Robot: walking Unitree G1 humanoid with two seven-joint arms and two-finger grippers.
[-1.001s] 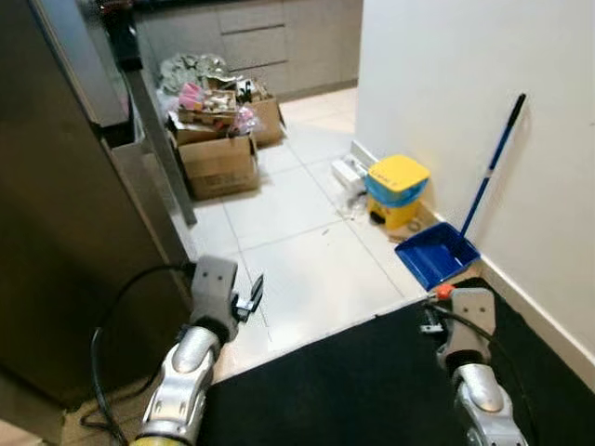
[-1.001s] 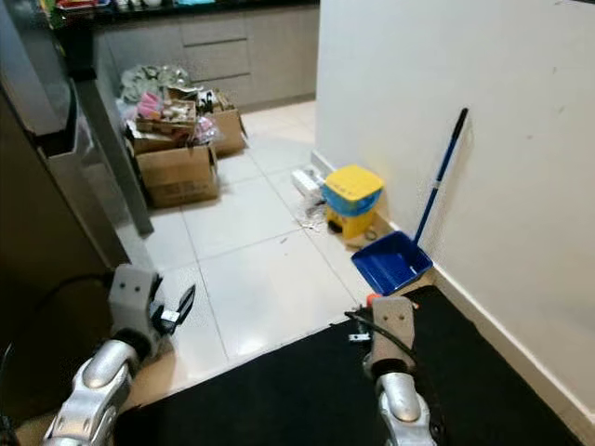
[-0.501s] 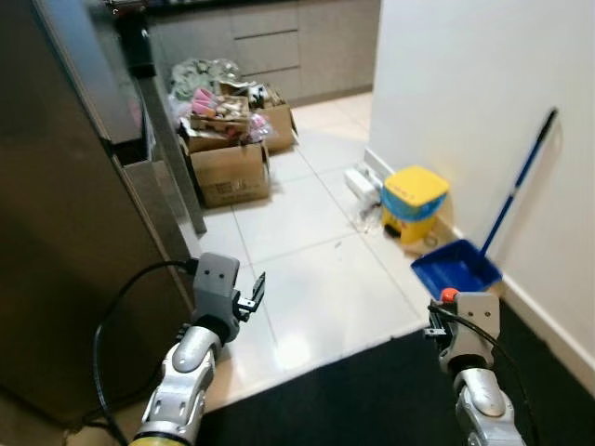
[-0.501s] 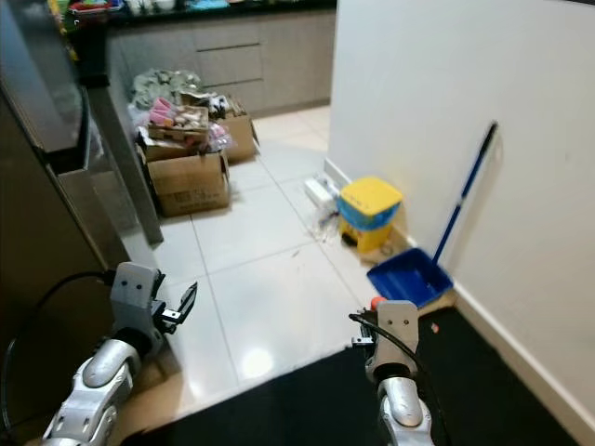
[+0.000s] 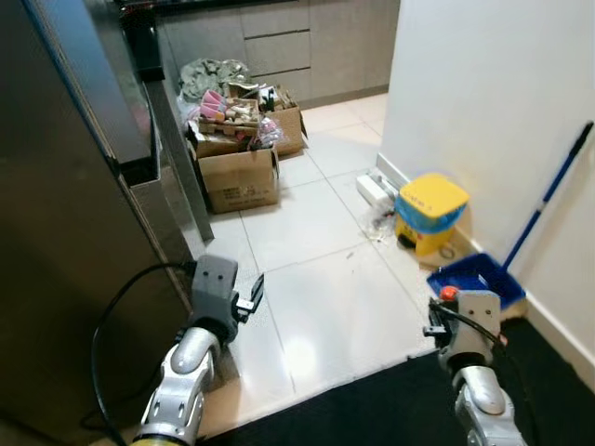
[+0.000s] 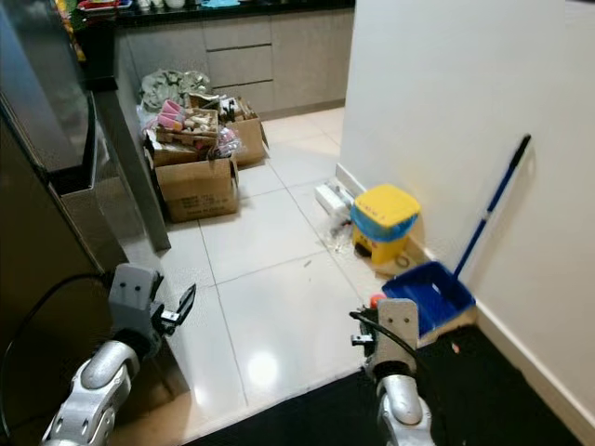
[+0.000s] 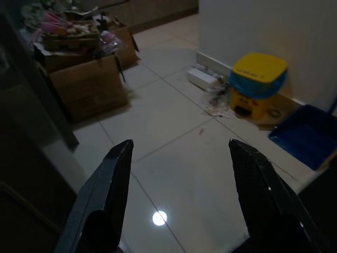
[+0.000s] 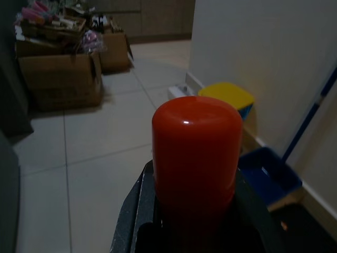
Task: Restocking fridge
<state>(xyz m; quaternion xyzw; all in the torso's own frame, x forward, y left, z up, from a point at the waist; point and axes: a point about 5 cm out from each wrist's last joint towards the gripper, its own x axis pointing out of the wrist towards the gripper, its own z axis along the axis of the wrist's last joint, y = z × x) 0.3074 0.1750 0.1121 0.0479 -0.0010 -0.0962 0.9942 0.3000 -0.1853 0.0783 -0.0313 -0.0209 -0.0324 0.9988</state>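
Beside the fridge (image 5: 56, 232) | your right gripper (image 8: 192, 211) clamps a red-capped bottle (image 8: 194, 153), carried low for stocking | left gripper (image 7: 179, 195) spread wide, empty | grocery boxes (image 5: 237, 158) wait ahead on the tiles.

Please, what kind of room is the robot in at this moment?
Most likely a home kitchen. A tall dark fridge stands on the robot's left, grey drawer cabinets under a dark counter line the far wall, and cardboard boxes of goods sit on the pale tiled floor.
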